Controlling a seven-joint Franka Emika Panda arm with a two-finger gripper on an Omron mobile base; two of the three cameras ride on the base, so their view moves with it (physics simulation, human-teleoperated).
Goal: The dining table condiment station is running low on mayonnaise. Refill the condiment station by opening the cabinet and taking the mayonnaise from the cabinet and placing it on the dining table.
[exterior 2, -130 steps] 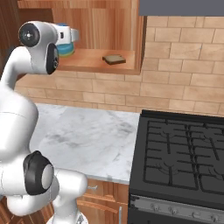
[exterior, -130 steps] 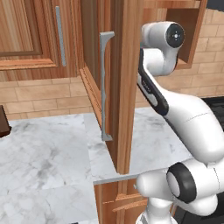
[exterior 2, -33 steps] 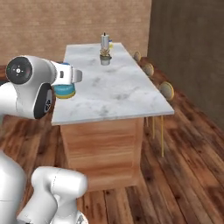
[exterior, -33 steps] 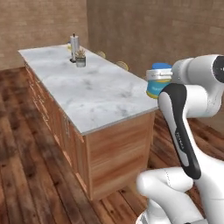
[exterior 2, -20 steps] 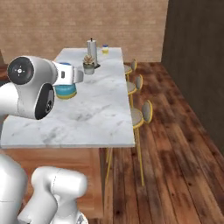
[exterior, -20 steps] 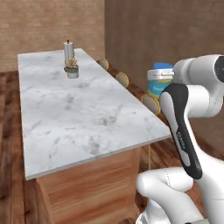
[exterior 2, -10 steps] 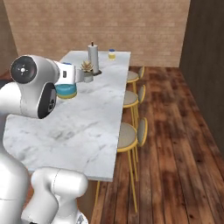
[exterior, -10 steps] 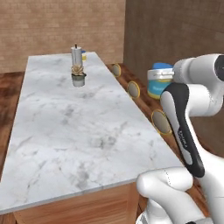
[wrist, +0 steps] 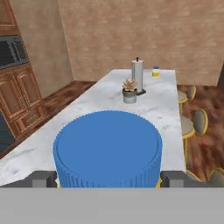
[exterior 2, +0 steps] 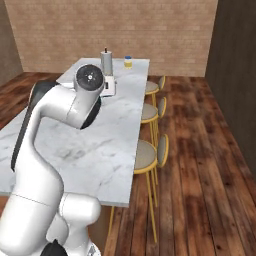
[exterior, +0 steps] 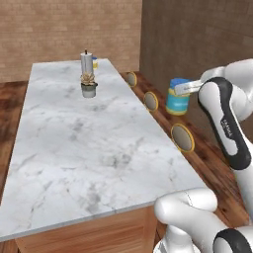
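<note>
Gripper (wrist: 108, 179) clamped on the mayonnaise (exterior: 177, 97): in the hand view a dark fingertip (wrist: 43, 179) sits at each side of the jar's ribbed blue lid, which takes up the lower centre of the frame. Label band hidden there; only a sliver of yellow shows at the lid's lower right.

Left base view: jar at centre right, held in the air off the right edge of the dining table (exterior: 74, 148), above the stools (exterior: 182, 137). Not on the marble. Blue lid, blue body and yellow band visible; the gripper's white hand crosses its top.

Right base view: jar is mostly hidden behind the arm's round joint at upper left centre; the gripper's white hand shows just right of the joint.

Condiment station (exterior: 88, 74) is at the far end of the table, upper left in the left base view: tall grey paper towel holder (wrist: 137, 76), potted plant (wrist: 129, 90) just in front of it, tiny jar (exterior 2: 128, 61) further back, too small to make out detail. Near end of the table is cut off at the frame's lower left.
</note>
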